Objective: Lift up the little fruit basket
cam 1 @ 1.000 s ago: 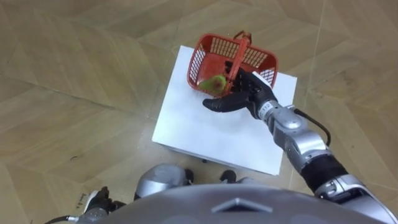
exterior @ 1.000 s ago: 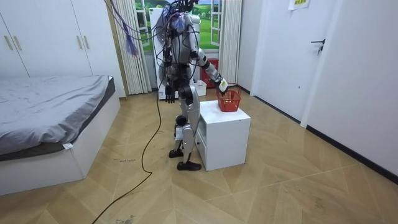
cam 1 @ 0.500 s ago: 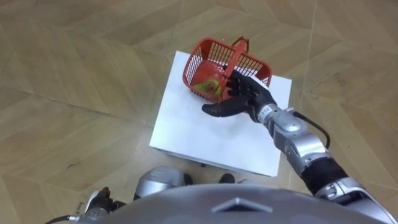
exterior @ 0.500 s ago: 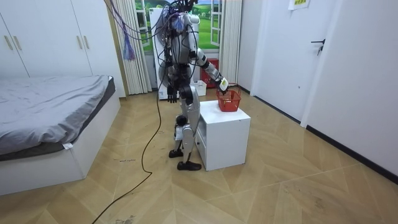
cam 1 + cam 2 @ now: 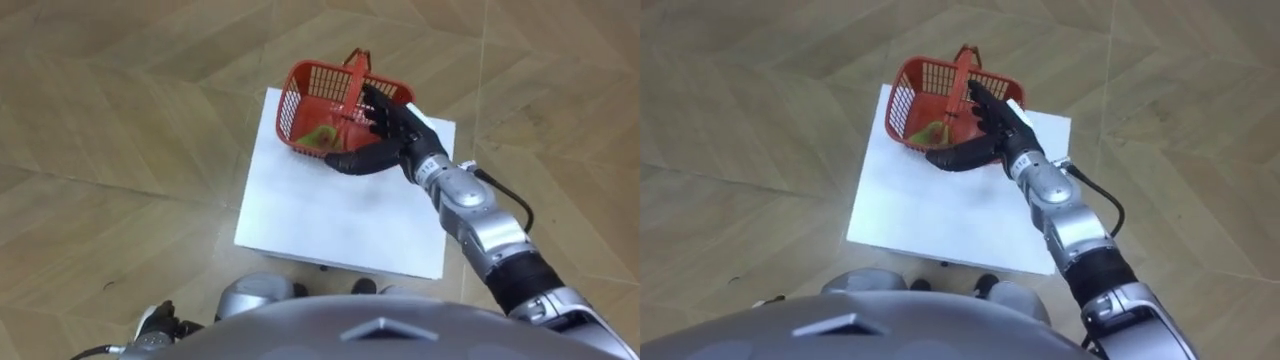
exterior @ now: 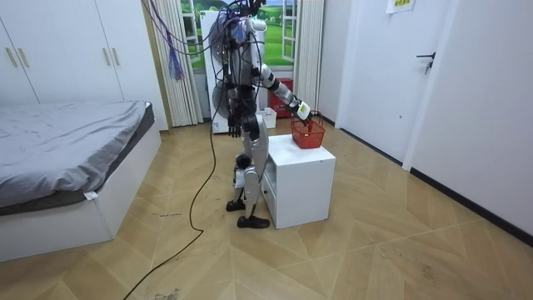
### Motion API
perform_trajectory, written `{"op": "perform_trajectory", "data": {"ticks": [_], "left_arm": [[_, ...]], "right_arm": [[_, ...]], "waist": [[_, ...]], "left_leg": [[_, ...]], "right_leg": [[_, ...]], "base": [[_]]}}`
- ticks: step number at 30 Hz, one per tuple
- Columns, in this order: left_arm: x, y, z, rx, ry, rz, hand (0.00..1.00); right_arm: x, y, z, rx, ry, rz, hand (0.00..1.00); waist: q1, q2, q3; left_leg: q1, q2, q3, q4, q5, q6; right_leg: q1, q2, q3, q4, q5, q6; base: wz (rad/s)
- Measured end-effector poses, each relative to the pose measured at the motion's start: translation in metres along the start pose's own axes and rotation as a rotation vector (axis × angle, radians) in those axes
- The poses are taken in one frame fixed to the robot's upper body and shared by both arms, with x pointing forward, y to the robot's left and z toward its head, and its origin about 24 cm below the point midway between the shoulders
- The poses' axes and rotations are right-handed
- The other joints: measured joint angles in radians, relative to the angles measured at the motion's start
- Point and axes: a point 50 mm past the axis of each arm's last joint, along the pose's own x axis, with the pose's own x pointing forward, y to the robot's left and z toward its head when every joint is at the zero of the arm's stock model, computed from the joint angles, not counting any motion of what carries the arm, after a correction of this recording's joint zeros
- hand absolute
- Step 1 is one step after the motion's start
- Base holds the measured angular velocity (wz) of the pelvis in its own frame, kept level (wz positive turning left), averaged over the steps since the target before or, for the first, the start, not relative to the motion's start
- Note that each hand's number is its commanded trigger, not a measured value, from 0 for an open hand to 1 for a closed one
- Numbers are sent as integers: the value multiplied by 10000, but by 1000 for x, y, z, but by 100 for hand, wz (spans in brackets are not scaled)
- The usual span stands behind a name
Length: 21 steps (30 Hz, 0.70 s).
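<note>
**Bedroom with pale wood parquet floor [image 5: 120, 120]: right hand [image 5: 388, 135] spread at a red plastic mesh basket [image 5: 303, 98]**

Against the room view's left wall stands a low bed with a grey cover [image 6: 67, 142], and behind it a run of white wardrobe doors [image 6: 58, 58]. Further right, light curtains [image 6: 179, 67] hang beside a window. The robot stands upright before them, close against the near side of a white box-shaped cabinet [image 6: 304, 183] and facing it. Its left hand [image 6: 236, 128] hangs down at hip height; how its fingers are set I cannot tell. A closed white door [image 6: 375, 75] fills the wall on the room view's right.

From the head camera, the cabinet's flat white top lies straight below. The red plastic mesh basket sits on the far left corner of that top, its base on the surface and its thin red hoop handle [image 5: 353, 72] standing upright across the middle. A yellow-green fruit [image 5: 320, 136] lies inside, low against the near wall.

To the right of the basket, the right arm reaches in from the lower right. The right hand is black, with fingers extended and spread, grasping nothing. The thumb points left along the basket's near wall, and the fingertips lie over the basket's right half, just beside the handle. Whether they touch the handle I cannot tell.
</note>
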Motion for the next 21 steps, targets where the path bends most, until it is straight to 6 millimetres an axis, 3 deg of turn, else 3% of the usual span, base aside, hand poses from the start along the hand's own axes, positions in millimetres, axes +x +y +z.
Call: {"op": "perform_trajectory", "data": {"ticks": [6,9,16,21], "left_arm": [[0,2,3,-93,-69,101,0],[0,4,1,-319,-25,331,0],[0,8,2,-770,-28,700,0],[0,7,4,-804,-123,715,0]], "right_arm": [[-7,-13,6,374,-433,-766,0],[-12,-23,2,565,-392,-1372,0],[-21,-38,-5,591,-240,-2129,0],[-26,-46,-9,734,-187,-2516,0]], "waist": [[-499,81,-1],[-551,48,-23],[-886,50,-56],[-1044,195,-145]], "left_leg": [[153,15,269,-50,0,0],[330,69,734,-135,0,-1],[501,155,1024,-364,-13,-23],[624,199,1111,-367,-18,-35]], "right_leg": [[79,0,155,19,-7,10],[118,46,408,20,-3,14],[97,180,678,20,40,6],[166,237,802,28,76,-26]], "base": [[-8],[-24],[-12],[-5]]}}
